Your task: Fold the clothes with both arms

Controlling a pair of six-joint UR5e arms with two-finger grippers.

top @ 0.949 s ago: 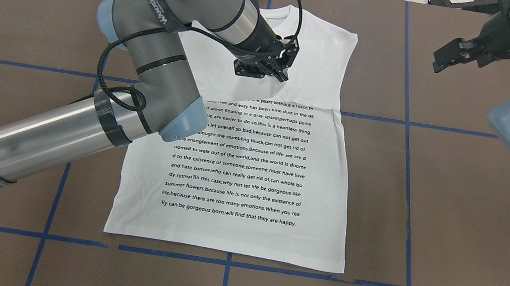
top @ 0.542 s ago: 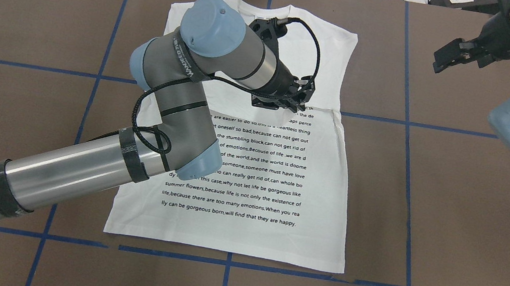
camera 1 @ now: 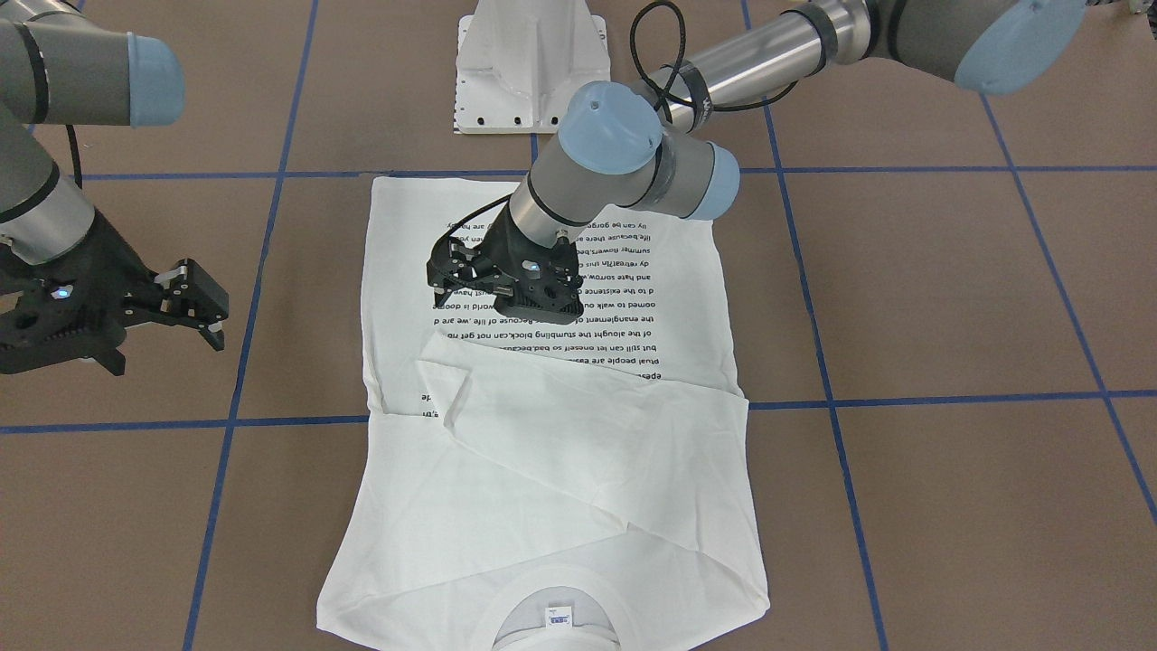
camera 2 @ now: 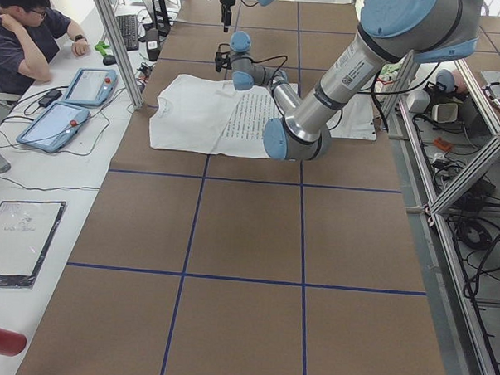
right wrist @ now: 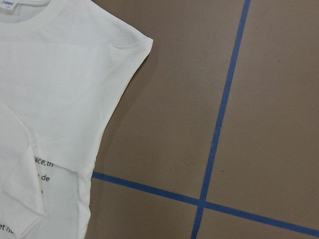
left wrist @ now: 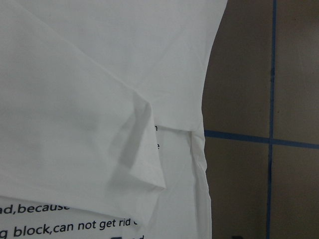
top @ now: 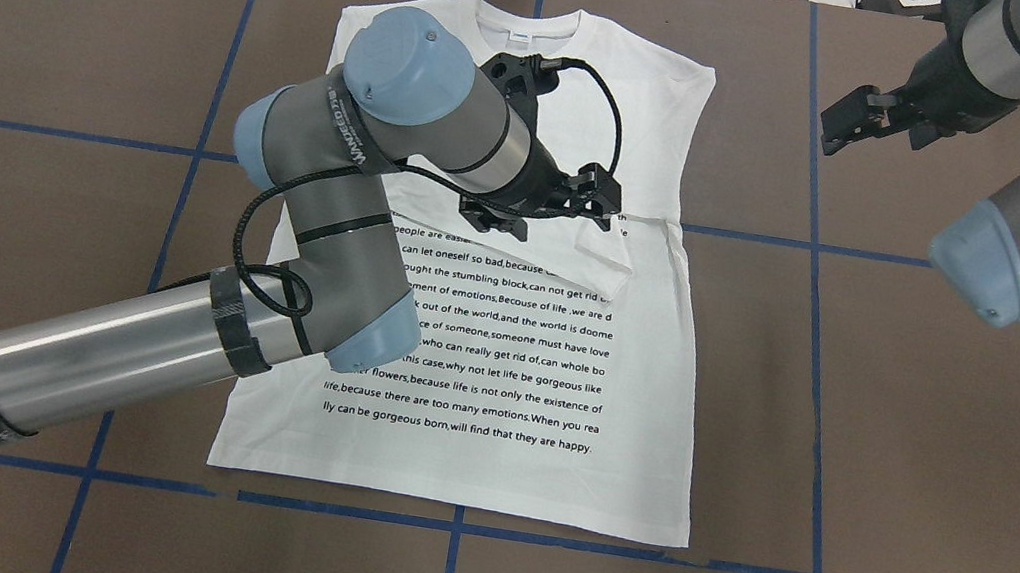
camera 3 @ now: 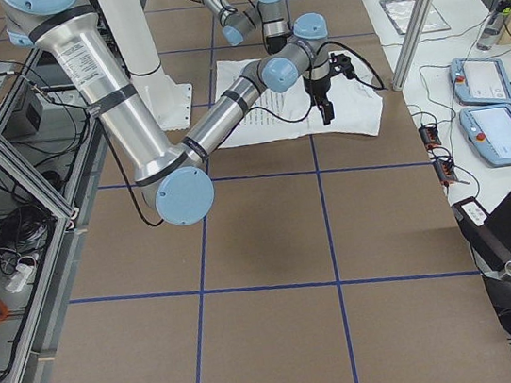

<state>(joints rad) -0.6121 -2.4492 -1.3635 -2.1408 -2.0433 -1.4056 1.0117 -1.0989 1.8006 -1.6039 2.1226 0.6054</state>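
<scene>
The white shirt [top: 507,377] lies flat on the brown table, its black text facing up and its neckline [camera 1: 556,615] at the far end from the robot. A sleeve is folded across the chest, and its cuff [top: 609,263] [left wrist: 144,149] rests loose on the text. My left gripper [top: 605,205] [camera 1: 443,271] hovers just above that fold, open and holding nothing. My right gripper [top: 843,124] [camera 1: 167,348] is open and hangs over bare table off the shirt's shoulder [right wrist: 134,45].
Blue tape lines [top: 815,272] grid the table. The white pedestal base [camera 1: 529,63] stands at the robot's edge. A person [camera 2: 24,28] sits at a side desk with tablets [camera 2: 53,125]. Metal frame posts [camera 3: 420,6] flank the table ends.
My left gripper swept from the upper chest toward the text, dragging the sleeve across, and now stands open with the cuff lying free. The right gripper shifted slightly toward the shirt.
</scene>
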